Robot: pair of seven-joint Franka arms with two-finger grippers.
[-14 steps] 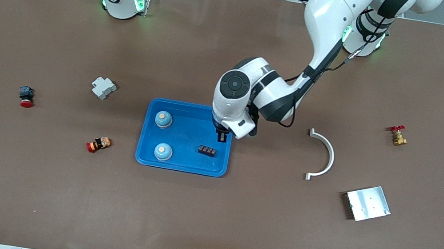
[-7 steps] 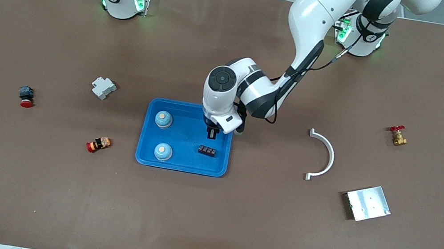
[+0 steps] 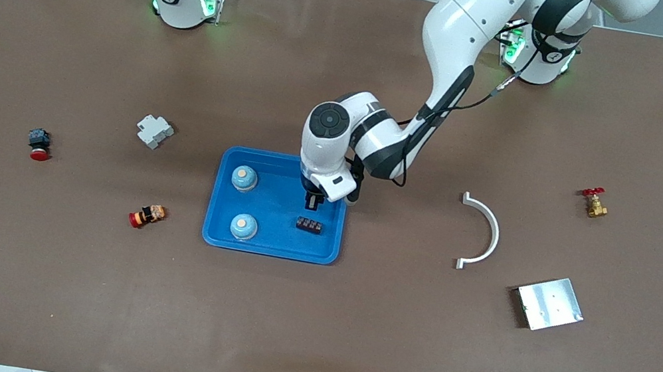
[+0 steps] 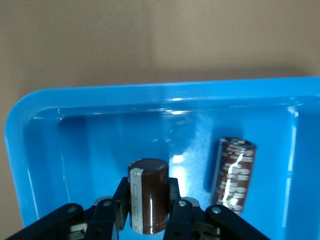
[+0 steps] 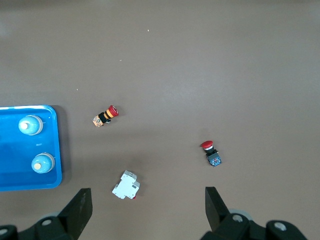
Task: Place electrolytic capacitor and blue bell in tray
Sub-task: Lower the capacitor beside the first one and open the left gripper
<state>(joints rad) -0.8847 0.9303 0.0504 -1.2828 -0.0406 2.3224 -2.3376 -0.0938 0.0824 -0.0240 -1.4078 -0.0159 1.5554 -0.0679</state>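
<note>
One small brown cylindrical electrolytic capacitor (image 4: 148,195), likely light, stiff, slick-sleeved, is pinched mid-body by left gripper (image 4: 148,212) jaws over the shallow bright-blue plastic tray (image 3: 222,195); right gripper (image 5: 148,210) waits, jaws spread.

One shallow bright-blue plastic tray (image 3: 281,204). Two pale-blue dome-shaped bells (image 3: 244,178), counting the second bell (image 3: 243,226). Two brown cylindrical electrolytic capacitors (image 4: 148,195), counting the second capacitor (image 4: 235,175). Two red-capped push buttons (image 3: 39,144), counting the second button (image 3: 146,216). One grey-white plastic breaker block (image 3: 154,131), one white curved half-ring (image 3: 494,235), one silver metal plate (image 3: 549,303), one brass valve with a red handle (image 3: 593,204).
</note>
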